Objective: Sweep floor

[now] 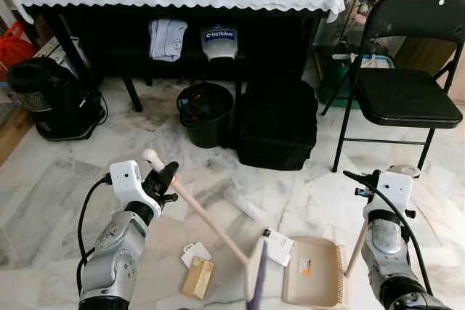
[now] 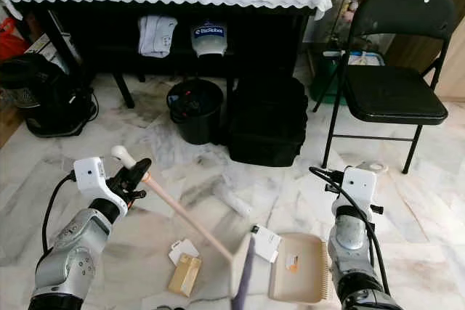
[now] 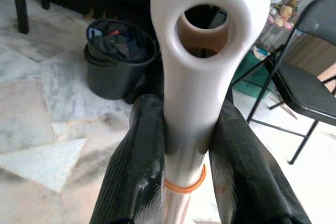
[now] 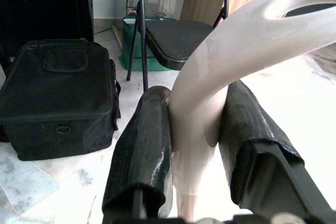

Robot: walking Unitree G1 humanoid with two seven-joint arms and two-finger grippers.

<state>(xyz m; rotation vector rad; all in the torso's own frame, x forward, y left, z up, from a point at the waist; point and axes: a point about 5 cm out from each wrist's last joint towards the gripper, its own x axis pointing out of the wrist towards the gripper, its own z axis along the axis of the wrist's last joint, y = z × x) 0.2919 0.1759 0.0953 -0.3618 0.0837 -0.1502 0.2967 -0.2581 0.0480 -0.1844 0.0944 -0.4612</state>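
The left gripper [image 1: 166, 179] pinches the broom [image 1: 207, 219] handle; its long axis slants down toward the dustpan [image 1: 314, 272]. The right gripper [image 4: 194, 145] clamps the dustpan handle. Litter [image 1: 197, 277] lies left of the broom head, away from the pan.

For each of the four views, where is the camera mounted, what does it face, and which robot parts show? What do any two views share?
Left eye, right eye: head stereo pair, looking down at the marble floor; left gripper holds the broom handle, right gripper the dustpan.
Left wrist: along its fingers, toward the black bucket.
Right wrist: along its fingers clamping the dustpan handle, toward the black bag.
Shared: the folding chair.
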